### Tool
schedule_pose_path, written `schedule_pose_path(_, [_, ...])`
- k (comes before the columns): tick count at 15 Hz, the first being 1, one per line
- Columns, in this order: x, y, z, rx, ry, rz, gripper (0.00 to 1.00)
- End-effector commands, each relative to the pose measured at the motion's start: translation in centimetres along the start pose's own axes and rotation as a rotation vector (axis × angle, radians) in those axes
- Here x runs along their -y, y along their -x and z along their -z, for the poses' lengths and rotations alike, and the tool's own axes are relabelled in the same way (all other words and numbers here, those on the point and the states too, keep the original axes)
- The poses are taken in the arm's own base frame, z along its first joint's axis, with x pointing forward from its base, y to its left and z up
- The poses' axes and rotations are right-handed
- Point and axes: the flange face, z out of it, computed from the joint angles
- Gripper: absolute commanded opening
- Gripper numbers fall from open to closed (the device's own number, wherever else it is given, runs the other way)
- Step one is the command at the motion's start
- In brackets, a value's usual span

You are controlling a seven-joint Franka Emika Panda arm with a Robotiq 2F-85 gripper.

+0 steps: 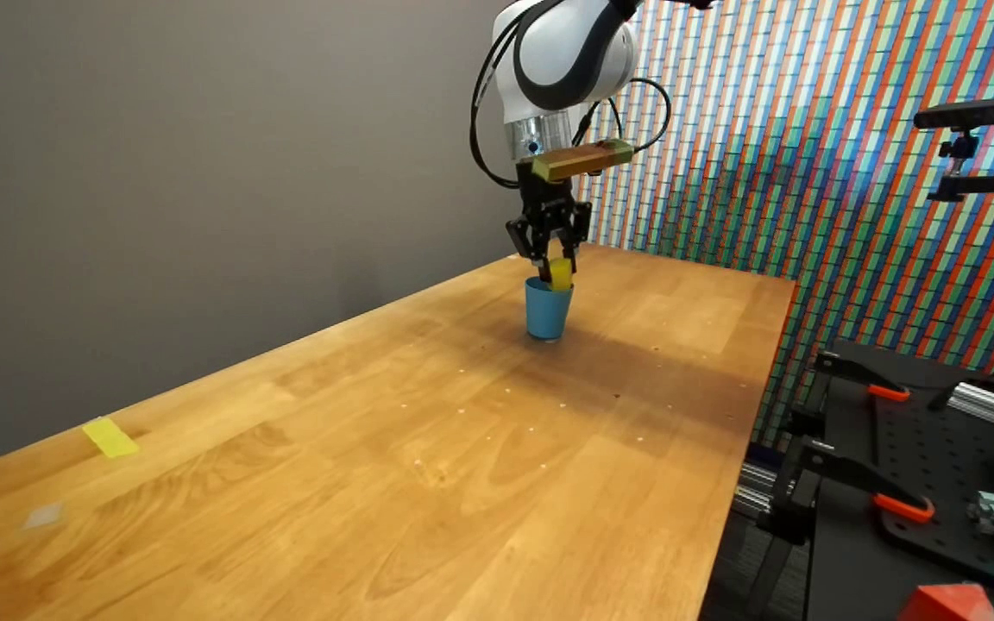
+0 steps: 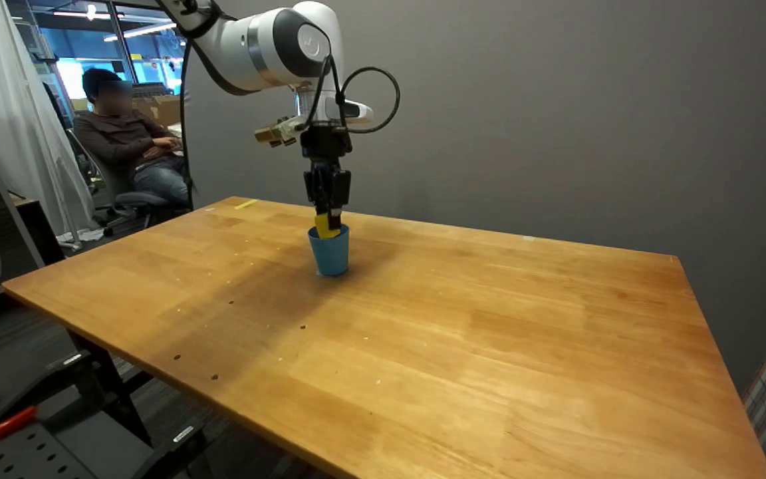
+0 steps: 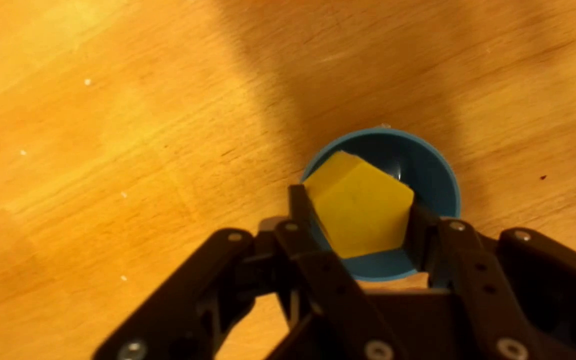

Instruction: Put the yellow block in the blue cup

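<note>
I've got the claw (image 3: 360,208) clamped on the yellow block (image 3: 368,212). Straight below the claw, the blue cup (image 1: 547,314) stands upright, the block's lower part just inside its mouth. Beneath the cup, I see the worktop (image 2: 522,326).

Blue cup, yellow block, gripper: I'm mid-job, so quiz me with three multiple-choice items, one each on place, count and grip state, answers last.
1. Relative to the blue cup, the yellow block is: A. beside its base; B. at its mouth; C. underneath it.
2. How many cups stand on the wooden table? A. one; B. two; C. three.
3. The gripper is: A. open and empty; B. shut on the blue cup's rim; C. shut on the yellow block.

1: B, as both exterior views show the yellow block partly above the rim.
2: A, as both exterior views show a single cup.
3: C, as in the wrist view the fingers flank the yellow block.
</note>
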Motion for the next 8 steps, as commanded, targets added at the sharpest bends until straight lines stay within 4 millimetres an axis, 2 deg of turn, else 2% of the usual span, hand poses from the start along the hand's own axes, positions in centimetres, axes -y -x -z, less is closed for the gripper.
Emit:
schedule_pose_path(1, [0.7,-1.1,0.2,-0.037,0.002,-0.013,0.21])
schedule_pose_path(3, [1.0,-1.1,0.3,-0.038,-0.009,-0.007,0.21])
schedule_pose_path(4, [1.2,-1.1,0.4,-0.04,-0.019,-0.001,0.71])
schedule_pose_path(5, [1.3,-0.9,0.6,-0.044,-0.036,0.015,0.72])
schedule_pose_path(6, [1.5,-0.7,0.9,-0.049,-0.047,0.022,0.77])
schedule_pose_path(8, [1.7,0.2,2.2,-0.077,-0.09,0.049,0.93])
